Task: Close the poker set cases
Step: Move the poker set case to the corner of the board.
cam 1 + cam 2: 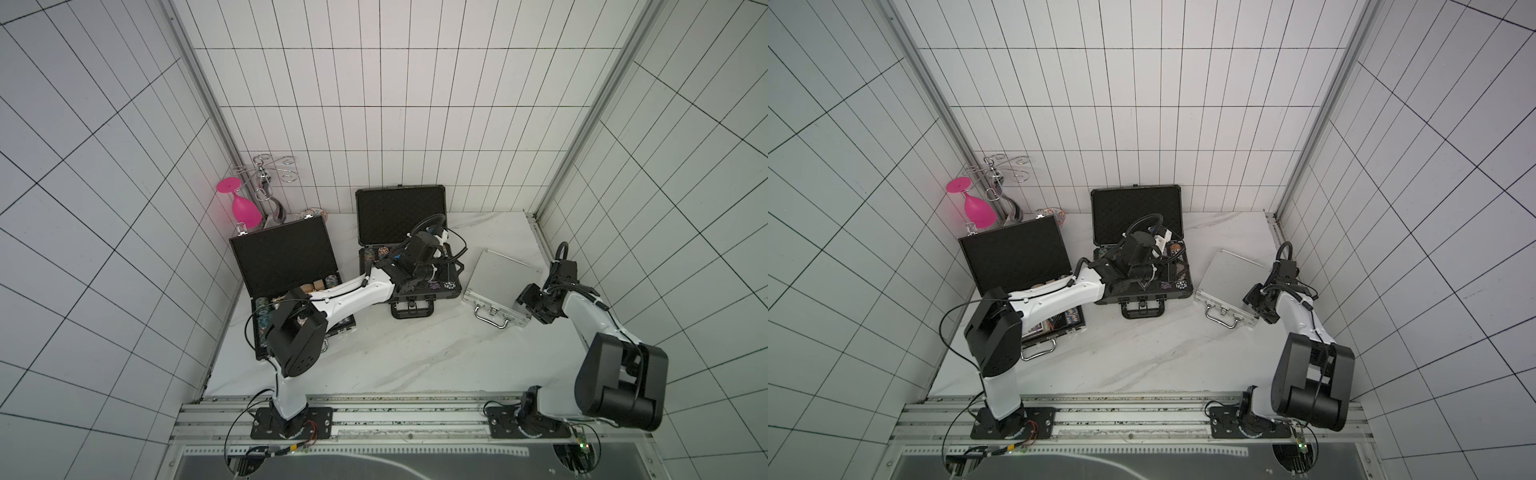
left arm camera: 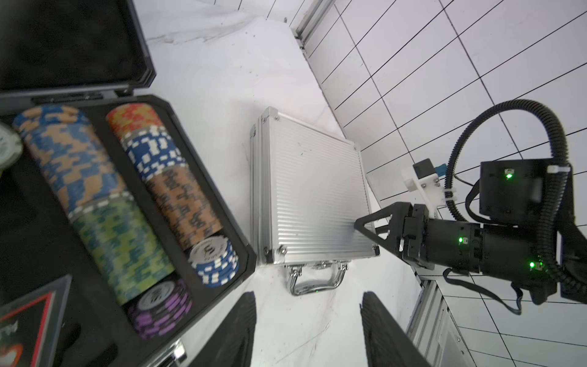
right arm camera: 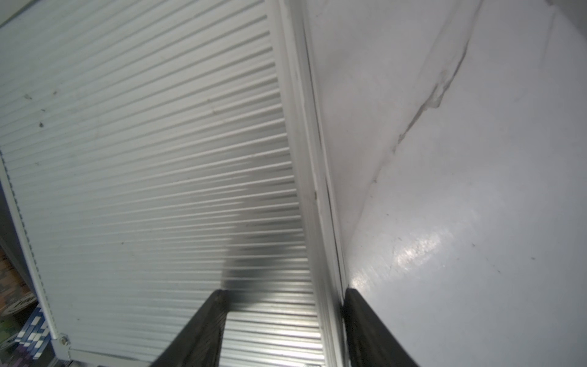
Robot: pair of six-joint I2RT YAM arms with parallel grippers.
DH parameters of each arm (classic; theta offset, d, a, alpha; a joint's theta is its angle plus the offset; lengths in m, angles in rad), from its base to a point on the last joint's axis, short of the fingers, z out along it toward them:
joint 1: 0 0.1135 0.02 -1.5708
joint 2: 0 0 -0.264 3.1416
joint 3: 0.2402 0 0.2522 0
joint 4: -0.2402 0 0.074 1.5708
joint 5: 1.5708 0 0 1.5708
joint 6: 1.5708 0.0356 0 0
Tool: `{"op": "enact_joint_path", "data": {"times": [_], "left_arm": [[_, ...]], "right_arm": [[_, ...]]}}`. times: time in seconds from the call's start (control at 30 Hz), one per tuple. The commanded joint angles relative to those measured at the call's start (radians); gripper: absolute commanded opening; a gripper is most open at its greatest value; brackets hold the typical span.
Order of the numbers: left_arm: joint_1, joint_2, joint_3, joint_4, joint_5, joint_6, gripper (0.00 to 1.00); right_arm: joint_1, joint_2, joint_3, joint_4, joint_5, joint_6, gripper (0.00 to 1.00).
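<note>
Straddling an edge of the silver aluminium case (image 2: 311, 190), right gripper (image 3: 283, 291) stands jaws parted; left gripper (image 2: 307, 294) hangs spread, empty, beside dark grey case (image 2: 73, 41).

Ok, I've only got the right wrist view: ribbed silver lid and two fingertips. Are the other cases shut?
Observer: No. In a top view the dark grey case stands open, lid upright.
Operator: And the third?
Observer: The flat black case is open too, lid raised.
Operator: Left gripper?
Observer: The left gripper is open and empty, near the dark grey case's corner that faces the silver case.
</note>
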Motion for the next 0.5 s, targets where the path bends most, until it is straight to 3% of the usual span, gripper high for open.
{"op": "enact_joint_path", "data": {"times": [0.0,0.07,0.27,0.47], "left_arm": [[-0.012,0.110,0.103,-0.058,0.013,0.035,0.54],[-0.013,0.178,0.159,-0.060,0.027,0.028,0.54],[-0.030,0.332,0.297,-0.106,0.032,0.052,0.55],[-0.064,0.453,0.439,-0.202,-0.034,0.080,0.55]], "right_arm": [[-0.030,0.017,-0.058,0.022,-0.049,-0.018,0.52],[-0.033,0.020,-0.067,0.041,-0.071,-0.018,0.45],[-0.031,0.015,-0.088,0.069,-0.097,-0.028,0.42],[-0.031,0.040,-0.073,0.078,-0.073,-0.020,0.42]]}}
